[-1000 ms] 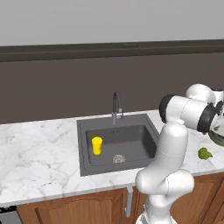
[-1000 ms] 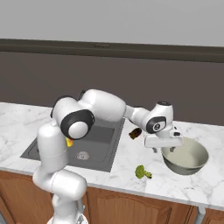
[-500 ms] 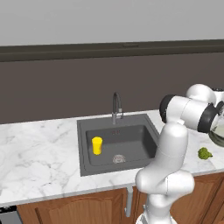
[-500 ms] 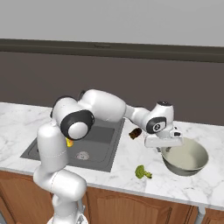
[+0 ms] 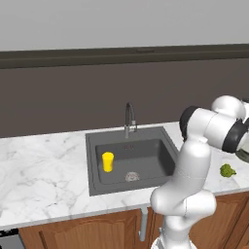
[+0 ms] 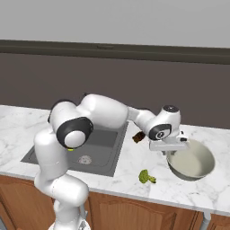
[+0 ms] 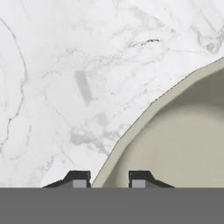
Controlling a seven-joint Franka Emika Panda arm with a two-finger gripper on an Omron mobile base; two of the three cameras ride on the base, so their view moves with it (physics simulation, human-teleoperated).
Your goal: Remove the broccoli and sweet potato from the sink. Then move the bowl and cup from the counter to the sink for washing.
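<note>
Bowl (image 6: 191, 162) placement is given relative to the sink (image 5: 133, 158): the grey-green bowl with its pale cream inside is seen resting on the counter (image 6: 179, 191) well to the right of the basin, past the broccoli and the sweet potato. The gripper (image 7: 109, 179) is seen at the bowl's near-left rim, and in the hand view one dark fingertip is placed outside the rim and the other inside it, so the jaws are narrowed across the rim wall; the rim appears to be pinched between them, though actual contact is hidden at the bottom edge of that view. In the right base view the gripper (image 6: 173, 144) is seen pointing down onto the rim's left side.

Nearest the front edge of the counter, the broccoli (image 6: 145, 177) is seen lying on the marble between the sink and the bowl, apart from both. It is also seen in the left base view (image 5: 227, 170), to the right of the arm.

Farther back, the sweet potato (image 6: 138, 136) is seen on the counter just beside the sink's right rim, partly hidden behind the arm's wrist.

Inside the sink, the yellow cup (image 5: 107, 161) is seen standing upright on the basin floor, left of the round drain (image 5: 131, 176). At the back rim of the sink the faucet (image 5: 129, 119) is seen.
</note>
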